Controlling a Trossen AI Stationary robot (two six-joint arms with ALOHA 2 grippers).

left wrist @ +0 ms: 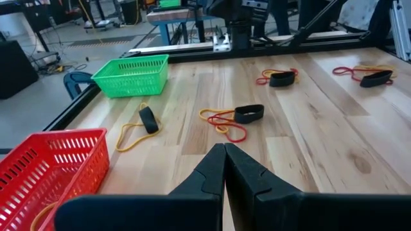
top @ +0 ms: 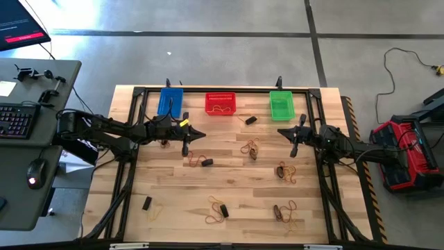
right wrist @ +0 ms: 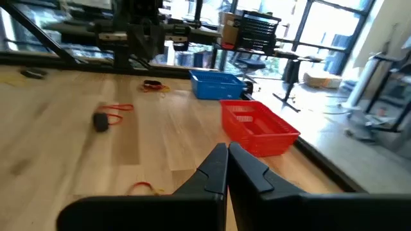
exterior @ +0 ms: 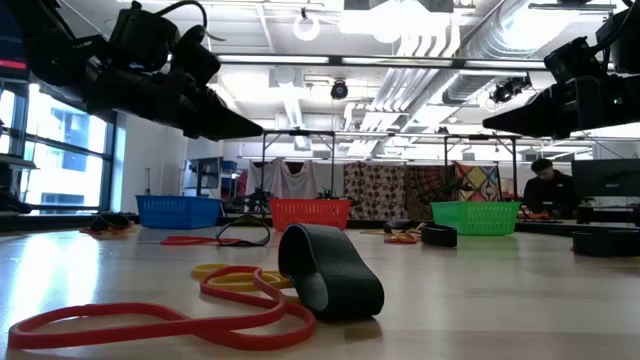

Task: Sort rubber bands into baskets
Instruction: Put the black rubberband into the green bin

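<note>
Three baskets stand in a row at the table's far edge: blue (top: 171, 101), red (top: 220, 103) and green (top: 282, 105). A tan rubber band (top: 221, 109) lies in the red basket. Thin loops and short dark bands lie scattered on the table, among them one pair (top: 198, 161) at mid-left, one (top: 250, 148) in the middle and one (left wrist: 241, 115) seen ahead in the left wrist view. My left gripper (top: 201, 135) hovers shut above the table, near side of the blue and red baskets. My right gripper (top: 281, 130) hovers shut, near side of the green basket. Neither holds anything.
More band clusters lie toward the near edge (top: 217, 210) (top: 284, 212) and at the right (top: 286, 171). A dark band (top: 250, 119) lies between the red and green baskets. A black frame (top: 229, 89) borders the table. A desk with keyboard (top: 15, 119) stands to the left.
</note>
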